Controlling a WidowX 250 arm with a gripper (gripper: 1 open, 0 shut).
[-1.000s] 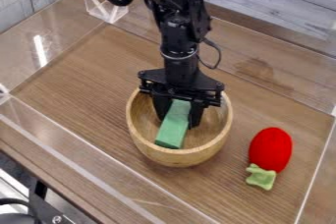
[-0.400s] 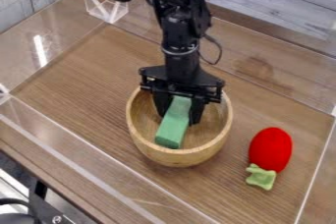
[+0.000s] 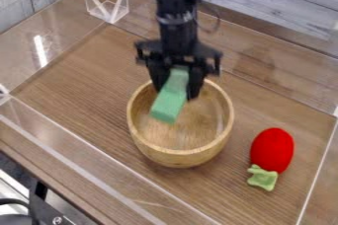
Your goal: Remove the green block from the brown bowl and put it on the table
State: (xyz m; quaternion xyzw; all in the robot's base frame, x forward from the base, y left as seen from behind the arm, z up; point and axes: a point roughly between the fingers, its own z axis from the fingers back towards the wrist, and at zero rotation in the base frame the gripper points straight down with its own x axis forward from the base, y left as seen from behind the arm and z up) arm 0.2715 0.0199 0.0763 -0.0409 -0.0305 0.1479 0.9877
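You see the end effector [image 3: 176,75] clamped on the green block [image 3: 172,97], hanging tilted above the brown bowl [image 3: 181,127] mid-bench [image 3: 79,91]; motion blur hides its fingertips.

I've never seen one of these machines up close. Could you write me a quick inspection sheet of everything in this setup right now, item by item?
Surface: brown wood-grain table, bare where visible.
Job's things: green block hangs tilted in the gripper, lifted above the floor of the brown bowl but not yet past its rim; the bowl sits near the table's middle with nothing else seen inside.
Clutter: red rounded toy with a small green leafy piece, on the table to the right of the bowl, apart from it.
Grippers: gripper points down, shut on the green block.
Cables: a black one along the arm, another at the bottom-left corner below the table.
Surroundings: clear acrylic walls along the table's edges.
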